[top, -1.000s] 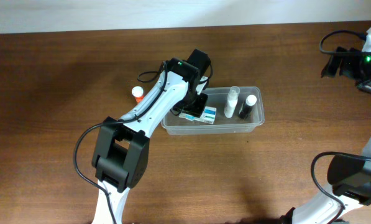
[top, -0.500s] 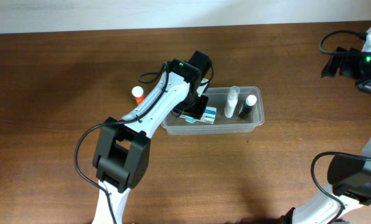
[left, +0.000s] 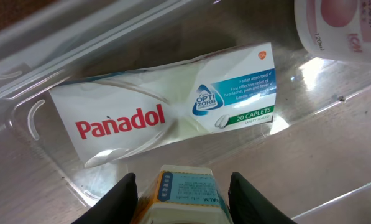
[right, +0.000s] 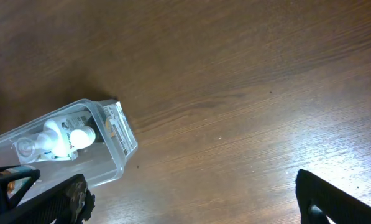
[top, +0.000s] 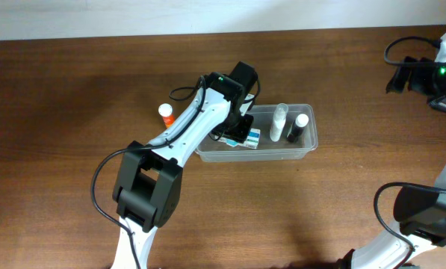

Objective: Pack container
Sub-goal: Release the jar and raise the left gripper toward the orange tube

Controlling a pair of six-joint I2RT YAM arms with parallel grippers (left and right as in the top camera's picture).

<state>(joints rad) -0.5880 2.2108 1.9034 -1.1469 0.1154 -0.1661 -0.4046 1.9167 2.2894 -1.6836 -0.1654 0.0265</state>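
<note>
The container sits open side up on the tabletop, its long axis running left to right in the overhead view. I judge it light and thin-walled, with some flex and a slick clear surface. The rim, or the two long walls near their middle, looks like the surest place to hold. Lifting it by one end could tilt it and slide the loose contents.

At the container's left end a Panadol box lies flat on the floor. Over that same end the left tool pinches a small box between its fingers; I cannot tell whether this box touches the floor. Toward the container's right end a white bottle and a dark bottle rest side by side.

Outside, near the container's left end, an orange bottle stands on the tabletop. The right tool is well off beyond the container's right end, with its fingers spread wide and nothing between them.
</note>
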